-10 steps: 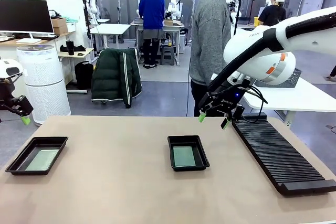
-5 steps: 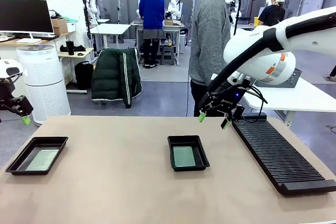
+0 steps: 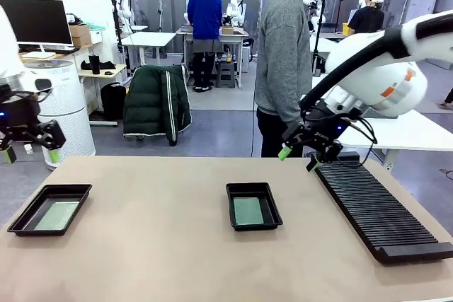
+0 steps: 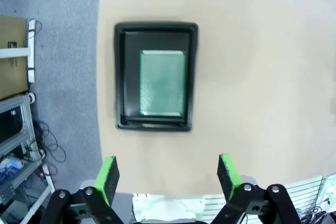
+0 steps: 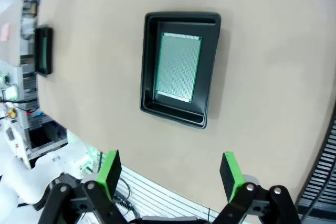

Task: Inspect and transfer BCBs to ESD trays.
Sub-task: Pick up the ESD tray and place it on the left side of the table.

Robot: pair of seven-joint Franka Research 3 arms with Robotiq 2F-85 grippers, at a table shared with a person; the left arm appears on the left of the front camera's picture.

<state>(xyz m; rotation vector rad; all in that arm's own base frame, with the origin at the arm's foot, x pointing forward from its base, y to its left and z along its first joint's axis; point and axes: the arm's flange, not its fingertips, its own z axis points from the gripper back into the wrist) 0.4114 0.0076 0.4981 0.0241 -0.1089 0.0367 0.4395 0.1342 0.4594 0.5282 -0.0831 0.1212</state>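
Two black ESD trays lie on the tan table, each with a green BCB flat on its floor. One tray (image 3: 49,208) (image 4: 156,76) is at the left edge with its board (image 3: 58,215) (image 4: 163,83). The other tray (image 3: 253,205) (image 5: 181,67) sits mid-table holding its board (image 3: 248,211) (image 5: 179,66). My left gripper (image 3: 30,153) (image 4: 167,174) hovers open and empty above the table's far left edge. Above the table near its far edge on the right, my right gripper (image 3: 298,158) (image 5: 170,172) hangs open and empty too.
A long black ribbed rack (image 3: 375,206) runs along the table's right side. A person in a grey sweater (image 3: 283,54) stands at the far edge near the right arm. The table (image 3: 156,245) is bare between the two trays.
The left gripper has moved right, toward the table. The right arm has shifted right and slightly up. Trays and boards have not moved.
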